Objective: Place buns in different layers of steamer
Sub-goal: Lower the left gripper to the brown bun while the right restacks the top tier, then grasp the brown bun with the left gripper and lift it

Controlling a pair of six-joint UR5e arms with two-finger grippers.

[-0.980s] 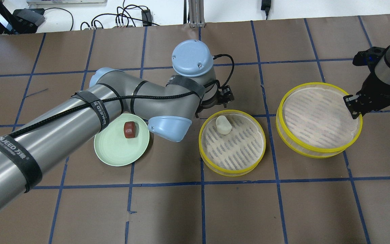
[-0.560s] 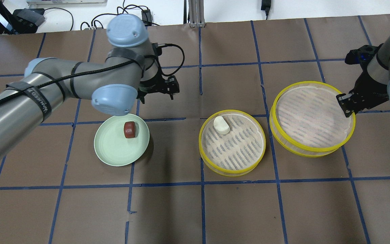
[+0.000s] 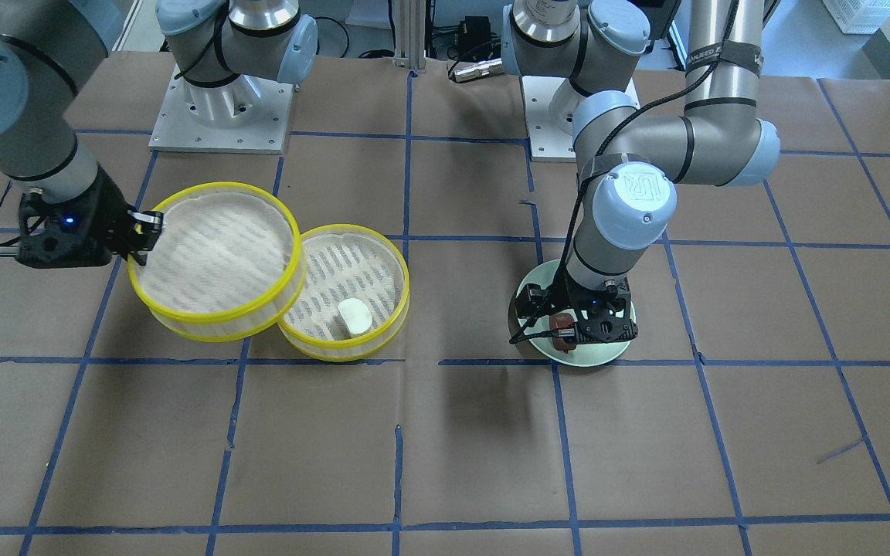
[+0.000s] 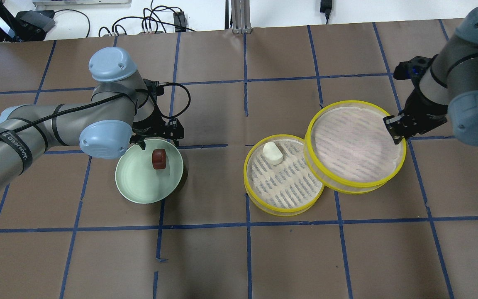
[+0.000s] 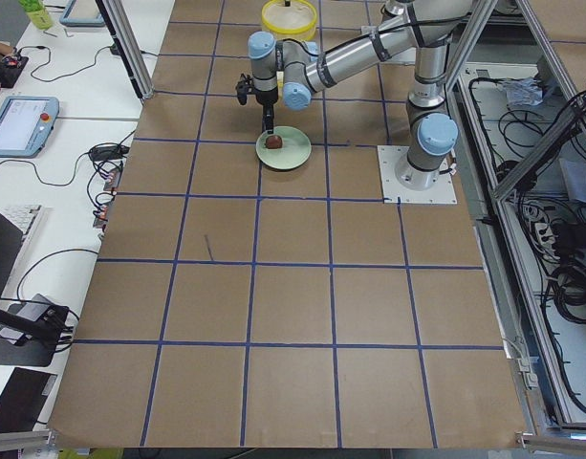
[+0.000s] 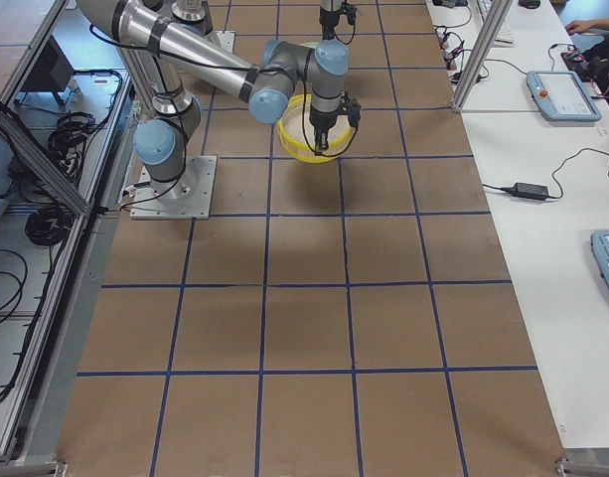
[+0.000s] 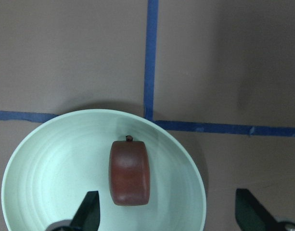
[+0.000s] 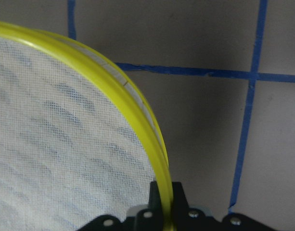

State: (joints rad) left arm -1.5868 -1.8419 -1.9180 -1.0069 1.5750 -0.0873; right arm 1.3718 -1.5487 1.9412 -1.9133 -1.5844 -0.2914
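Observation:
The white bun (image 4: pixel 272 153) lies in the lower steamer tier (image 4: pixel 282 211), which stands on the table; both also show in the front view, the bun (image 3: pixel 354 316) and the tier (image 3: pixel 344 355). My right gripper (image 4: pixel 393 132) is shut on the rim of the upper steamer tier (image 4: pixel 353 141) and holds it raised, overlapping the lower tier's right edge. The reddish-brown bun (image 4: pixel 159 159) lies on the pale green plate (image 4: pixel 139 187). My left gripper (image 4: pixel 159 141) is open just above that bun (image 7: pixel 130 172), which sits between the fingers near the left one (image 7: pixel 89 209).
Blue tape lines grid the brown table. Cables (image 4: pixel 152 25) lie beyond its far edge. The two arm bases (image 3: pixel 221 108) stand on the robot's side of the table.
My left arm has swung left from the lower tier to over the green plate. My right gripper has carried the upper tier left until it overlaps the lower tier.

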